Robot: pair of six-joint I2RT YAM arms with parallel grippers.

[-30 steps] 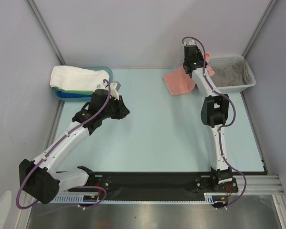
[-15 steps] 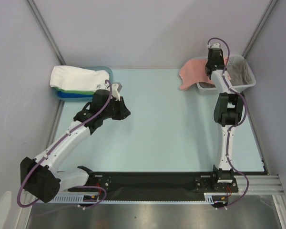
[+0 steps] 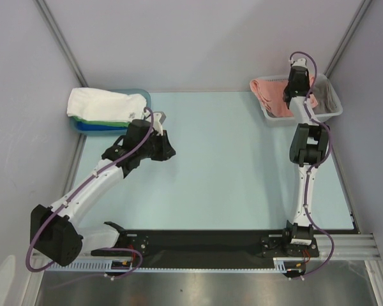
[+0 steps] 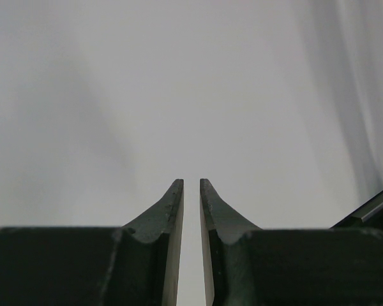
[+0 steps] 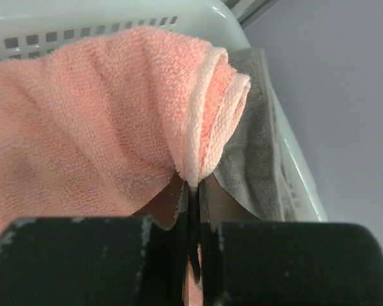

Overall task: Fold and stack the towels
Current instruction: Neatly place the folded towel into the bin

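Note:
My right gripper (image 5: pixel 193 188) is shut on a bunched fold of the salmon pink towel (image 5: pixel 83 121), held over the white basket (image 3: pixel 332 111) at the back right. The pink towel (image 3: pixel 267 90) drapes across the basket's left half. A grey towel (image 5: pixel 255 140) lies in the basket under it. A stack of towels, white (image 3: pixel 105 103) over green and blue, rests on the blue tray (image 3: pixel 89 126) at the back left. My left gripper (image 3: pixel 166 152) hovers right of that stack. Its jaws (image 4: pixel 191 185) stand a narrow gap apart with nothing between them.
Grey walls enclose the pale table (image 3: pixel 217 172) on three sides. The basket's perforated rim (image 5: pixel 83 25) is right behind the held towel. The left wrist view faces only the bare table top and its dark edge.
My right gripper has carried the pink towel from the table rightward and back, over the basket. The left arm has barely shifted.

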